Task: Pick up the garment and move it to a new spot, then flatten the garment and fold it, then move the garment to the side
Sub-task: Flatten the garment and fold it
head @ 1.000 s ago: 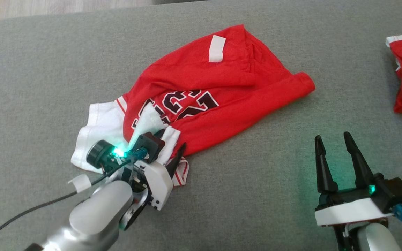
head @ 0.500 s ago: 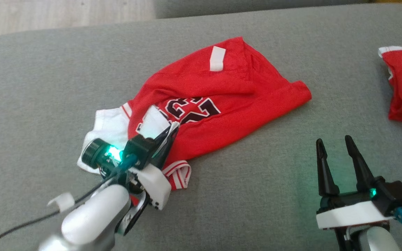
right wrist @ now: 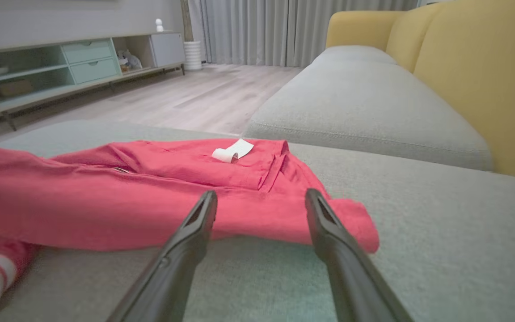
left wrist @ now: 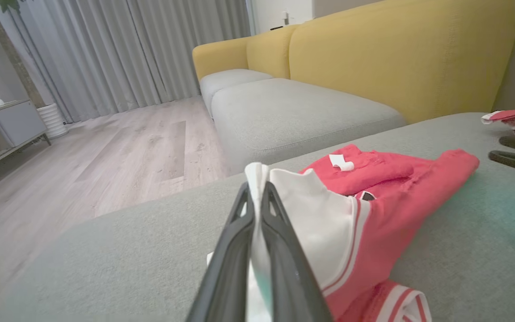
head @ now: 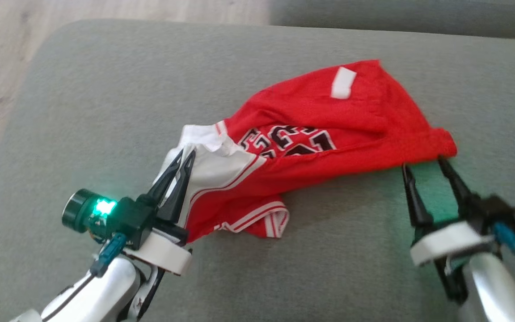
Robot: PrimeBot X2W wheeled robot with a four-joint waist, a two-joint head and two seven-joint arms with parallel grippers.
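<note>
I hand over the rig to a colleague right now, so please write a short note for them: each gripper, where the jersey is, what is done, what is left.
Left gripper: shut on the white side panel of the garment.
Right gripper: open, fingertips at the garment's red end, gripping nothing.
Garment: bunched on the grey cushion, not flat and not folded.
Done: the left grip is taken.
Left: lift it and move it to a new spot, flatten it, fold it, then put it to the side.
</note>
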